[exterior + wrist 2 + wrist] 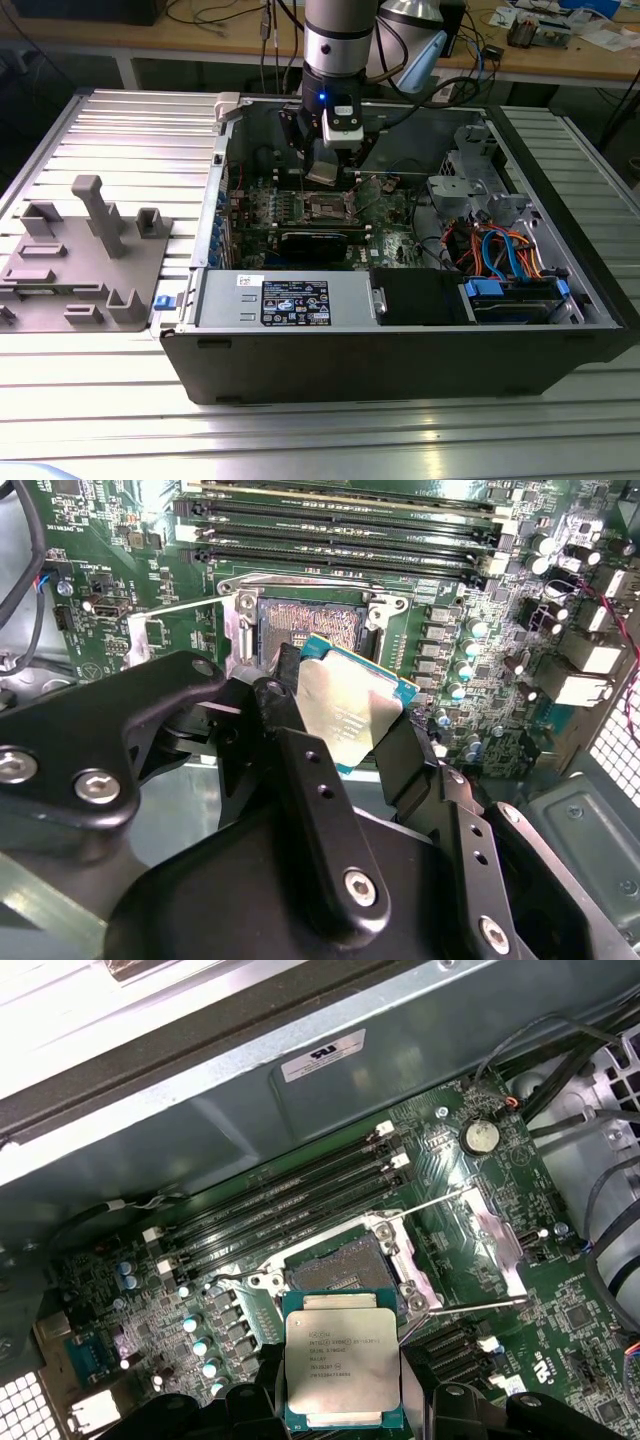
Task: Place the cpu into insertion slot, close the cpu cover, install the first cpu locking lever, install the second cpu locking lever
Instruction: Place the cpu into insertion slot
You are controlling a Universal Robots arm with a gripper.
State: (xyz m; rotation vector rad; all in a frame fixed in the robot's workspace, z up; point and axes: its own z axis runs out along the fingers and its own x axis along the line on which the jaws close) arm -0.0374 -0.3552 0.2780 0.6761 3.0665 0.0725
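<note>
My gripper point(325, 170) hangs inside the open computer case, shut on the cpu point(345, 715), a small square chip with a silver-grey top and green rim. In both wrist views the black fingers point(290, 705) clamp the chip's two opposite edges. The cpu point(342, 1365) is held above the board, just beside the insertion slot point(335, 1275), whose dark centre lies bare inside a shiny rim. The insertion slot point(310, 625) has nothing in it. The cpu cover point(497, 1245) is swung open to one side of the slot. Two thin wire levers point(440, 1200) stand released beside it.
Long black memory slots point(290, 1205) run beside the socket. A black graphics card point(315, 243) lies in front of it in the exterior view. Bundled blue and orange cables point(495, 250) fill the case's right in that view. A grey fixture plate point(85, 260) rests on the table at its left.
</note>
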